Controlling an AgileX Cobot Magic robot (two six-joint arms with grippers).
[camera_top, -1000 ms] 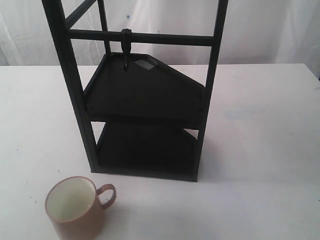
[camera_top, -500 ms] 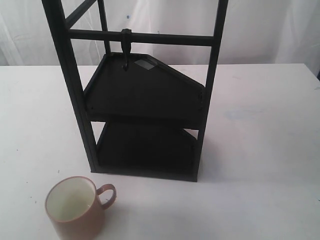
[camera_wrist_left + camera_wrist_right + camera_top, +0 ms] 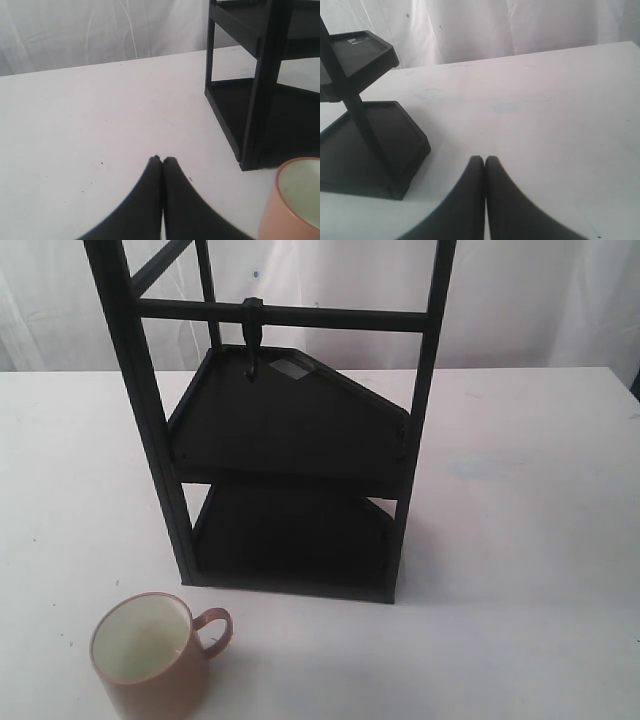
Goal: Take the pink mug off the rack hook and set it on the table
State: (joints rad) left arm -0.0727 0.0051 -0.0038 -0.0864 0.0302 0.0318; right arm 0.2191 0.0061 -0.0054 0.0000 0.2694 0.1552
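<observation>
White curtain (image 3: 540, 300) behind, white table (image 3: 520, 540) below.
Exterior view: black rack (image 3: 290, 425) stands mid-table; hook (image 3: 253, 352) hangs from crossbar (image 3: 340, 316). Off hook, pink mug (image 3: 150, 660) sits upright on table near rack's front left post, apart from it, handle (image 3: 216, 630) pointing right.
Left wrist view: left gripper (image 3: 162, 159) closed, fingertips pressed together, holding nothing, over table; mug near, not touching.
Right wrist view: right gripper (image 3: 484, 159) closed likewise, empty; rack well apart.

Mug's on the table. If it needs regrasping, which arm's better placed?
Left. The pink mug sits close beside the shut left gripper in its wrist view; the right gripper, also shut, faces only the rack and table, no mug in view.
</observation>
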